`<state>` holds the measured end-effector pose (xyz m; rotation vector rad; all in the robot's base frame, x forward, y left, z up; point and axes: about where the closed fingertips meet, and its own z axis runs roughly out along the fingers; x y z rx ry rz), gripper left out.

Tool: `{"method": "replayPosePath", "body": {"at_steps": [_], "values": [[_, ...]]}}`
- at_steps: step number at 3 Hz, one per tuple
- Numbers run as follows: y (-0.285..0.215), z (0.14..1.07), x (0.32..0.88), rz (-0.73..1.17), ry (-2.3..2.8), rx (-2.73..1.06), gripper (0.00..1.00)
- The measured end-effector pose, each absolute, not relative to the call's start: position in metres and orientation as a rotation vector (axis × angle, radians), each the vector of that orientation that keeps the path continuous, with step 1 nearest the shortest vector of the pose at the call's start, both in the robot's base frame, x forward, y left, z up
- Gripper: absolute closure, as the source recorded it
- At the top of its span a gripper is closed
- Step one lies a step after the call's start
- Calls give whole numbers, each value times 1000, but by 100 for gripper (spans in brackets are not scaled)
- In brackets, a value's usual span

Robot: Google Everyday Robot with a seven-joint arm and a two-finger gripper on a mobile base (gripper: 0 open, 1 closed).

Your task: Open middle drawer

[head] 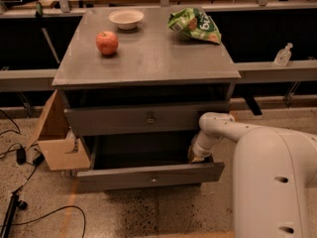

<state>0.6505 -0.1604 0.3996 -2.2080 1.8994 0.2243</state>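
Observation:
The middle drawer is pulled out of the grey cabinet, and its flat front with a small knob stands forward of the drawer above. Its dark inside shows. My gripper is at the end of the white arm. It reaches down at the drawer's right end, just behind the front panel and touching or close to its top edge. The upper drawer, with a taller front, is nearly shut. The lowest drawer is hidden under the open one.
On the cabinet top sit a red apple, a white bowl and a green chip bag. An open cardboard box stands at the cabinet's left. Cables lie on the floor. My white body fills the lower right.

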Motion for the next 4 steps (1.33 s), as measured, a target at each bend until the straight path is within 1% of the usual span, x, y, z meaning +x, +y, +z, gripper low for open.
{"method": "replayPosePath", "body": {"at_steps": [1, 2, 3, 4], "values": [[-160, 385, 636, 269, 1924, -2192, 100], [-160, 384, 634, 275, 1927, -2189, 100], [-160, 379, 603, 347, 1967, -2180, 100], [-160, 379, 605, 347, 1967, -2180, 100]]}}
